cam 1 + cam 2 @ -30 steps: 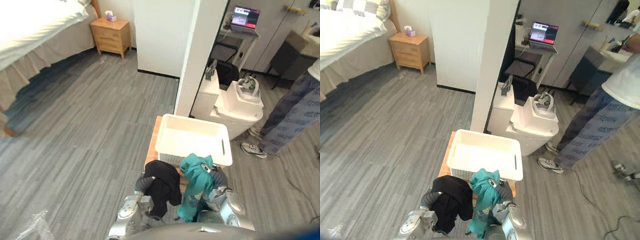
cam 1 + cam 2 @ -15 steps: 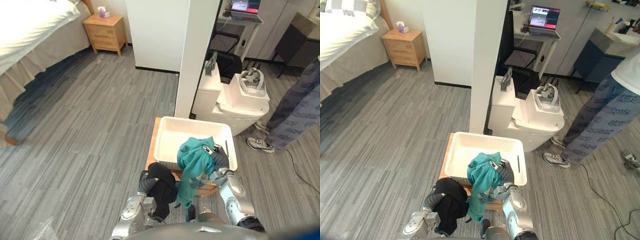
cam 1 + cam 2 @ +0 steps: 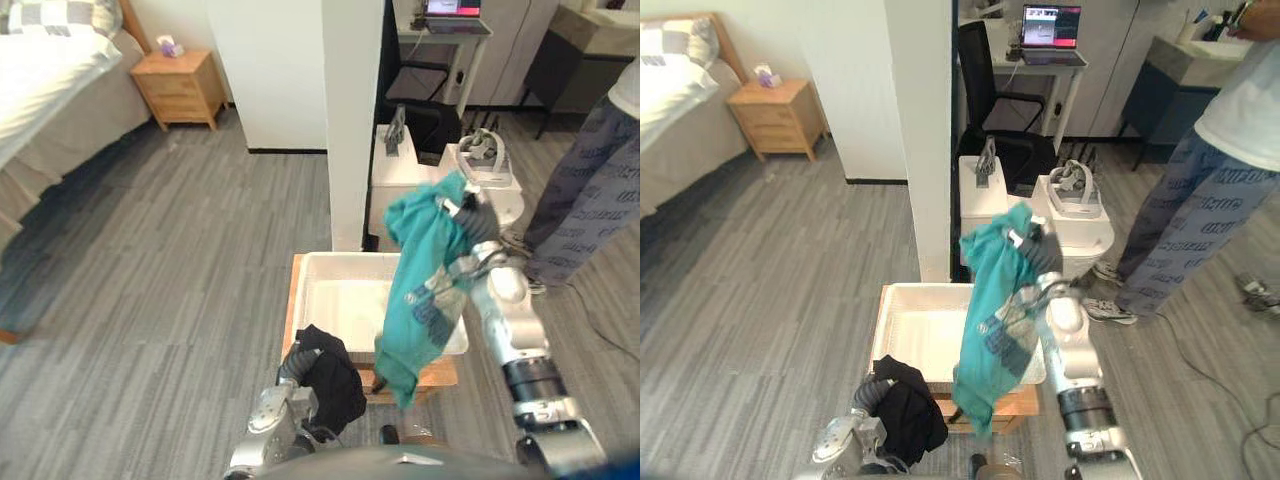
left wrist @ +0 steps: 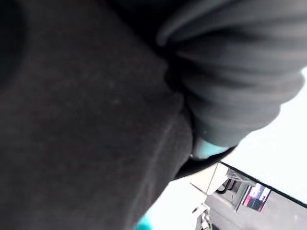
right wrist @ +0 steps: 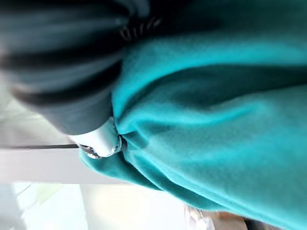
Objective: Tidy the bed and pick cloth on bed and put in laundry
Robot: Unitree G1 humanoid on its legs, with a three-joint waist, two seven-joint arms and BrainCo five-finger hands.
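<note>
Two cloths up off the floor, one on each hand. Right hand lifted high above the far right side of the white laundry basket, wrapped at the top by the teal cloth. Bunched over that hand and hanging from it in one long fold, with the lower end dangling past the basket's near rim and in front of the low wooden table that bears the basket. Cannot tell whether touching the rim. Grip of the right hand not to be told: in the right wrist view, teal folds pressed close against the dark ribbed cover.

Left hand low, just beside the basket's near left corner, outside it. Draped with the black cloth, hanging in a clump below the wrist. Grip likewise not to be told: in the left wrist view, black fabric lying right against the cover.

Beyond the basket, a white pillar. Far left, the bed and a wooden nightstand. At the right edge, a person standing in patterned trousers.
</note>
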